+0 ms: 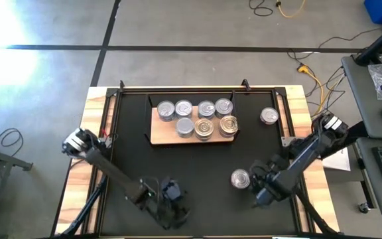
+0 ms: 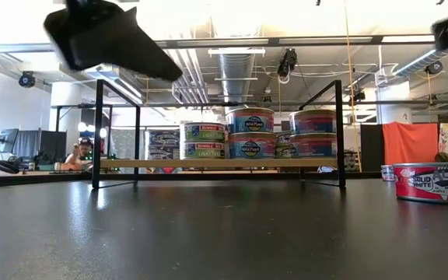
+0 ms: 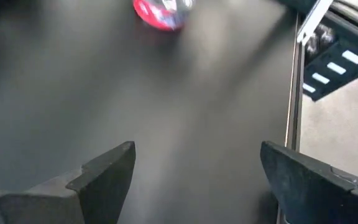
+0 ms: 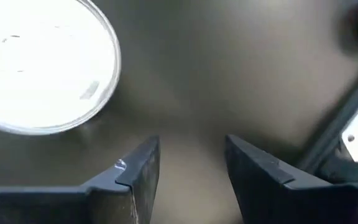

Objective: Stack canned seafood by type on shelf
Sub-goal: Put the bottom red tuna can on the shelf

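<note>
As the right gripper (image 1: 256, 188) hovers, jaws part-spread, empty | nearest can (image 1: 240, 178) just left-far | left gripper (image 1: 171, 199) spread, farther.

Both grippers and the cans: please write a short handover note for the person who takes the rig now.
Left gripper: open, empty, over the black mat near the front edge.
Right gripper: jaws apart, empty, beside a loose can.
Shelf: seven can tops show from above; the low view shows some stacked in twos.
Done: those cans are on the shelf.
Left: the loose can by the right gripper and another can on the mat right of the shelf.
</note>
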You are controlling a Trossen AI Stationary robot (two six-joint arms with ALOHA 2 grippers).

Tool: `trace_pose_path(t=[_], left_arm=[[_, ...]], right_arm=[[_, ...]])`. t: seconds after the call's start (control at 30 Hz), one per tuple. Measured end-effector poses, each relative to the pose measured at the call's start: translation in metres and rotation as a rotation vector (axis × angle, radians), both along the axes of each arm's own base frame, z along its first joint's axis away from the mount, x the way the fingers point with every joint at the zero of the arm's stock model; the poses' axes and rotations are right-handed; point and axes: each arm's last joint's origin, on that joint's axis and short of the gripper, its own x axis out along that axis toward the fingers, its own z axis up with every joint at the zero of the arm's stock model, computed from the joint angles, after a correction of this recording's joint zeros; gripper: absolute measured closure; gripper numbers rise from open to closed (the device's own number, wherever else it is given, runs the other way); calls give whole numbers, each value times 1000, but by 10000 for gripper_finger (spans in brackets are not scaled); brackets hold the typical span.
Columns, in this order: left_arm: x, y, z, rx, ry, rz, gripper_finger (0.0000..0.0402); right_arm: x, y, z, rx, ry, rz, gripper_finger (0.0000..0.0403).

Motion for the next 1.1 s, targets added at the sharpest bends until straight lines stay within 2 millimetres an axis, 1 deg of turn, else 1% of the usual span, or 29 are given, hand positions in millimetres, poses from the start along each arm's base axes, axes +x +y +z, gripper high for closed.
trace_pose_path(t=[0.1,0.2,0.3,0.37,0.43,0.5,0.53,0.6,0.67,0.73,0.8,0.87,0.93,1.0,1.03,1.1], left_arm=[[10,-20,-13,-9,25,4,71],[22,-37,-24,3,58,8,71],[38,-53,-30,21,77,0,70],[48,-64,-28,23,85,-6,70],[56,-77,-25,26,99,-21,70],[60,-90,-20,41,125,-47,71],[59,-97,-15,60,147,-61,72],[46,-103,-5,149,233,-72,73],[31,-105,5,270,300,-93,74],[19,-112,15,328,311,-125,74],[13,-121,23,296,275,-126,74],[13,-133,29,226,185,-130,74],[15,-144,27,200,87,-131,74],[21,-154,19,168,11,-119,74],[25,-158,13,138,-1,-113,74],[26,-163,6,69,33,-124,74]], right_arm=[[3,-15,-11,31,6,50,229],[11,-20,-18,88,-51,104,224],[27,-11,-19,162,-231,224,219],[39,-1,-15,228,-346,316,218],[45,4,-10,270,-392,359,220],[49,8,0,279,-405,341,225],[49,9,5,264,-404,327,227],[48,15,20,202,-436,303,231],[46,25,39,145,-516,276,234],[44,33,56,98,-591,241,234],[45,42,70,94,-661,228,233],[47,49,78,110,-683,233,232],[48,56,83,155,-682,235,232],[47,61,83,207,-653,234,235],[46,64,82,233,-642,227,237],[44,68,80,269,-615,229,241]])
